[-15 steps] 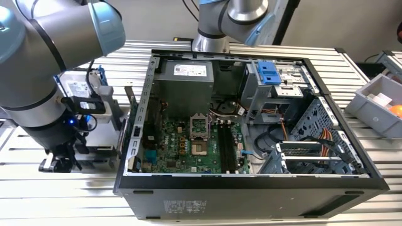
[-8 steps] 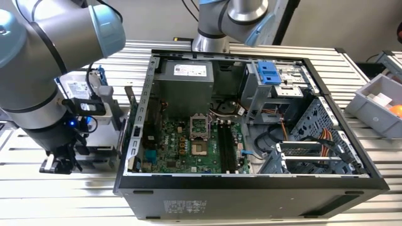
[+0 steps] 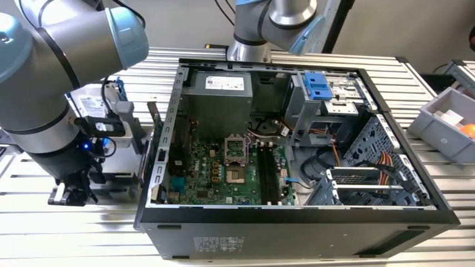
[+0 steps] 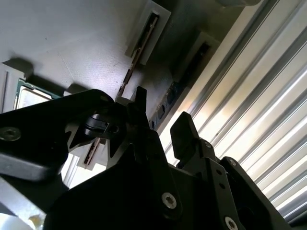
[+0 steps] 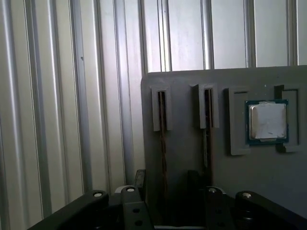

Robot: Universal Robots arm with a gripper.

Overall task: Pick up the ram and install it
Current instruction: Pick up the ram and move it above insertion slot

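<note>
Desk [image 5: 57, 96], slatted metal: one.
Holder plate [image 5: 192, 191], grey, lying at one edge of the desk: one.
Slotted brackets [image 5: 154, 115]: two, side by side along one edge of the plate.
Ram: two sticks, one standing on edge in each bracket: first ram stick [image 5: 162, 143], second ram stick [image 5: 206, 143].
Processor chip [image 5: 267, 120]: one, in a square recess along the same plate edge.
Gripper [image 4: 160, 122]: one, with two fingers [image 4: 184, 132].
Computer case [image 3: 297, 225], open: one.
Motherboard [image 3: 200, 178] inside it: one.

Ribbed metal table [image 3: 74, 236] carries open computer case [image 3: 297, 223], grey bin [image 3: 436, 129].
</note>
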